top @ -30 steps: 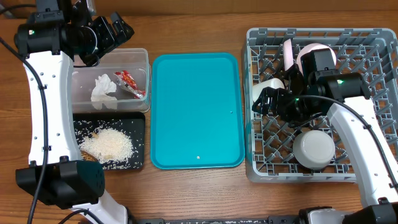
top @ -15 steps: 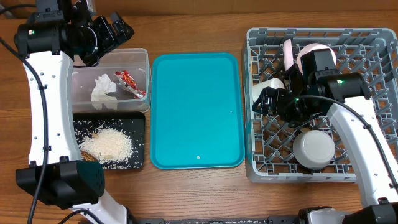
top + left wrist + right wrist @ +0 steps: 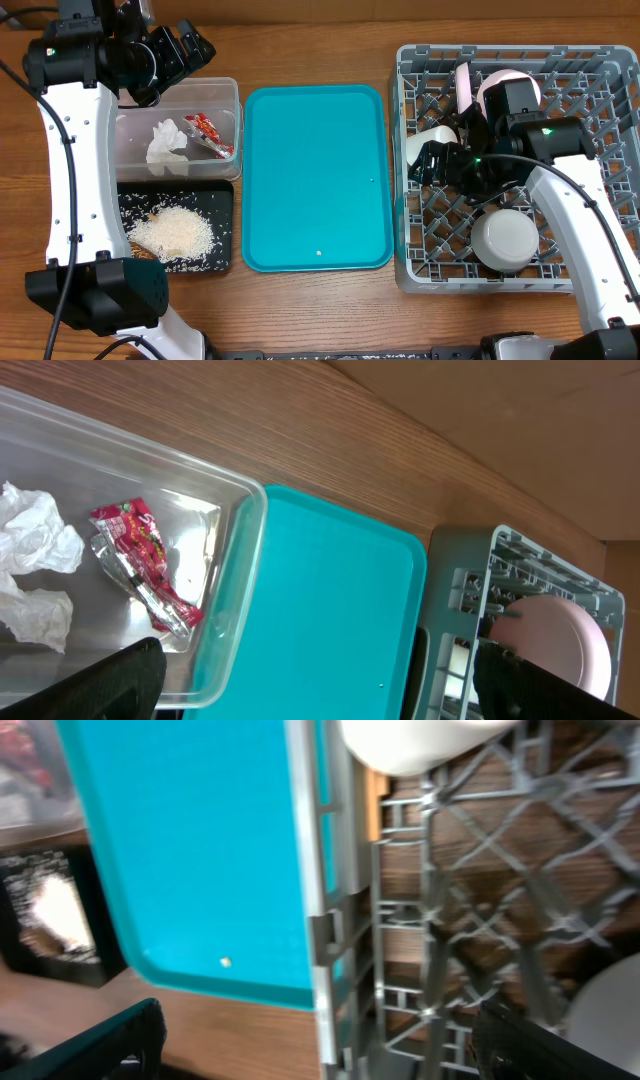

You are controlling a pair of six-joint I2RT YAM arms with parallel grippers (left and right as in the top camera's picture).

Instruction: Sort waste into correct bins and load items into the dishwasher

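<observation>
low in the overhead frame, the rice scraps lie in the black tray at left, and the bowl sits upturned in the rack at right. mid-frame, the right gripper hangs wide open and empty just beside the cup, above the pegs. loading looks done, so i'd judge the step a withdrawal: rise straight up clear of pegs and rack wall, then swing back to the right, away from the teal tray. further up, tissue and wrapper lie in the clear tub and the plate stands on edge. the left gripper, spread wide and empty, hovers at the tub's upper edge.
</observation>
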